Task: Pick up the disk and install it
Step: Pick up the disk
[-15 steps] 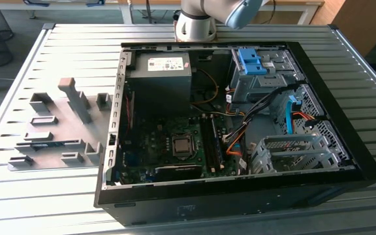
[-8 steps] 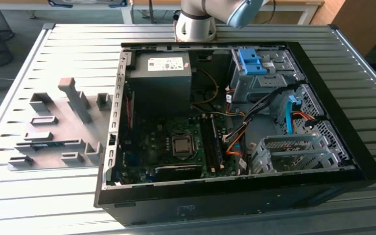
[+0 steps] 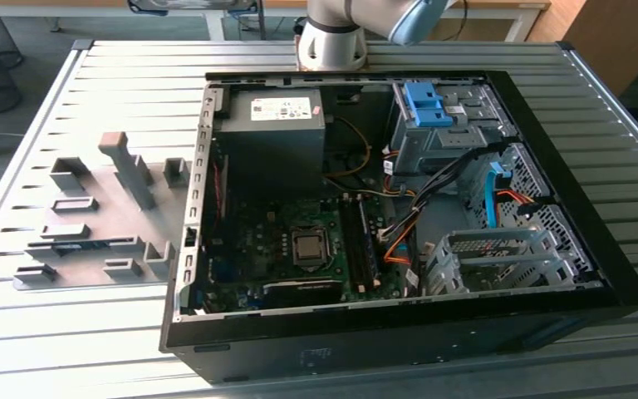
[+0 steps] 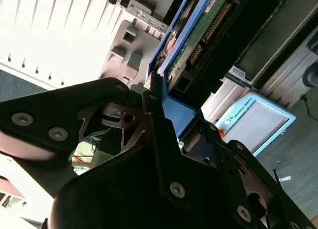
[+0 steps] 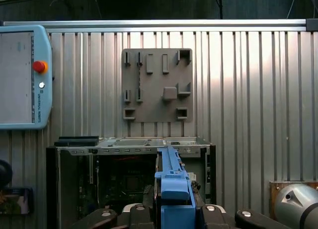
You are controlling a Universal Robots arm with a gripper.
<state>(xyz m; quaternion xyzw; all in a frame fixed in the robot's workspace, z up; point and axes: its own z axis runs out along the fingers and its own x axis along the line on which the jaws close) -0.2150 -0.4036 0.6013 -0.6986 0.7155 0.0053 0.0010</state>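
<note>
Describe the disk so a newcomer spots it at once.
In the first wrist view, find the open computer case on the slatted table, then the black gripper in front of it. The disk sits edge-on in its grip: a bright blue frame held outside the case, unlike the blue bracket on the drive bay.

Bright daylight, blown-out glare, deep shadows

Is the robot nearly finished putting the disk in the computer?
About halfway, I'd say. Done: the disk is picked up. In hand: the gripper is shut on its blue frame and holds it up in the air. Left: it is not installed yet, because it is not inside the open computer case.
</note>
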